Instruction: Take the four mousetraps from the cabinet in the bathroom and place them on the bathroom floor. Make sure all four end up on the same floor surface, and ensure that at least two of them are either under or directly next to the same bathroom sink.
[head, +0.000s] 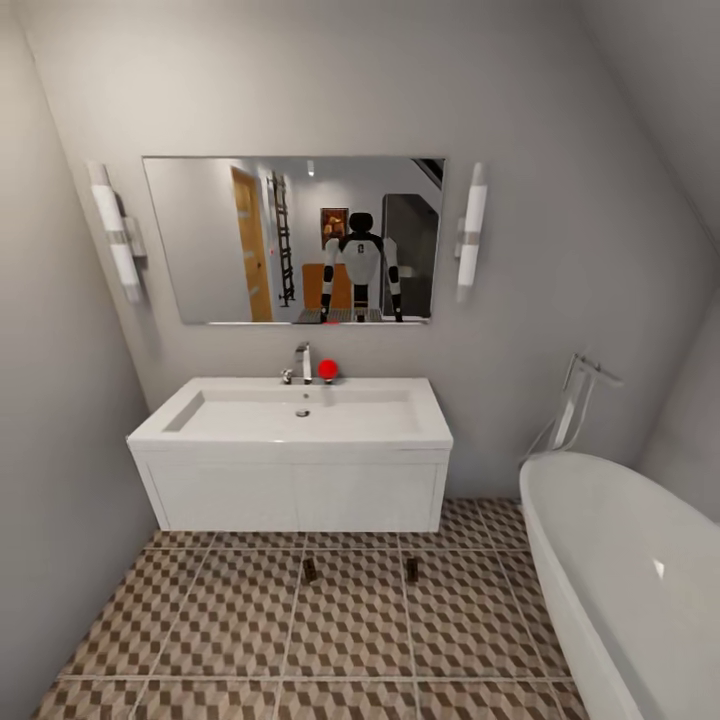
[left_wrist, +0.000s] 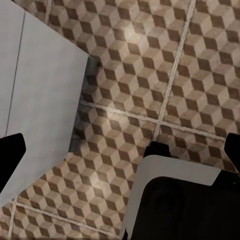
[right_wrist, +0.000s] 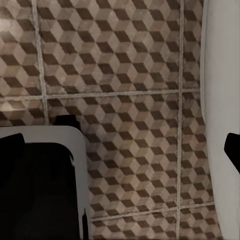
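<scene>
Two mousetraps (head: 309, 570) (head: 412, 570) lie flat on the floor (head: 350, 640), well apart, just in front of the white vanity under the sink (head: 300, 415). A red ball (head: 327, 369) sits beside the tap (head: 303, 362), below the mirror (head: 295, 238); the bathtub (head: 620, 570) stands to the right. My left claw (left_wrist: 120, 150) hangs spread wide over the tiles beside a white cabinet, and my right claw (right_wrist: 122, 145) is just as wide near the tub; both hold nothing.

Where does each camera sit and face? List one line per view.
Head view: on the head, facing the bathroom sink and mirror, which reflects the robot.
Left wrist view: on the left arm, looking down at the bathroom floor; open jaws and robot's body show.
Right wrist view: likewise from the right arm.
All share the floor.
</scene>
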